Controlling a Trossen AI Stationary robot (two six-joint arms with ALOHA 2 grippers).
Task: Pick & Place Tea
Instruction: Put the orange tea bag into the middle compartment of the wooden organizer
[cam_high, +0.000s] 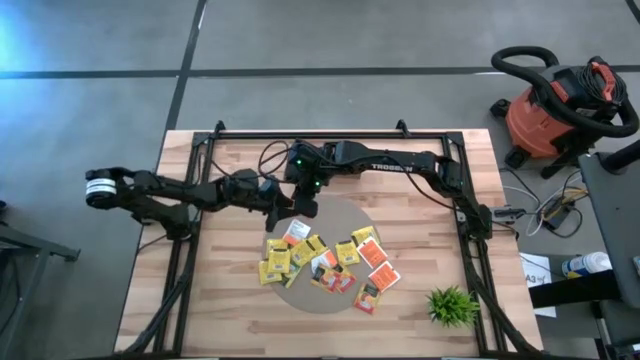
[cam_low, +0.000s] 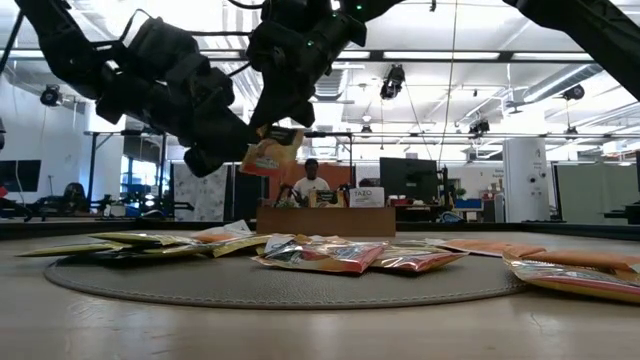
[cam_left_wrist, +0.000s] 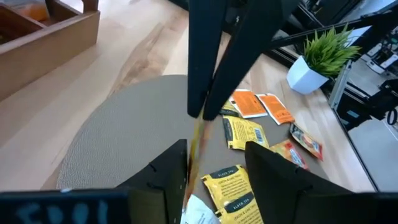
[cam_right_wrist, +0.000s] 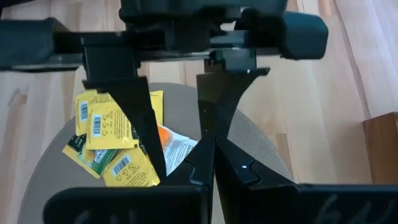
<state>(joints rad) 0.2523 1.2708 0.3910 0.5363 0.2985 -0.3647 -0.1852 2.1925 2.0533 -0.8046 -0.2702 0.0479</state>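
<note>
The right fingers (cam_left_wrist: 208, 93) are clenched edge-on upon one yellow-orange tea packet (cam_low: 270, 152), held in the air above the far rim of the round grey mat (cam_high: 335, 215), the packet hanging with its long axis roughly vertical and slightly tilted. The left fingers (cam_left_wrist: 214, 171) are partly open and closing to either side of that packet's lower edge, whether touching it I cannot tell, with the left arm stretched low from the bench's (cam_high: 230, 310) left edge and the right arm reaching in along its far edge. The other tea packets (cam_high: 325, 262) lie flat, scattered over the mat's near half.
</note>
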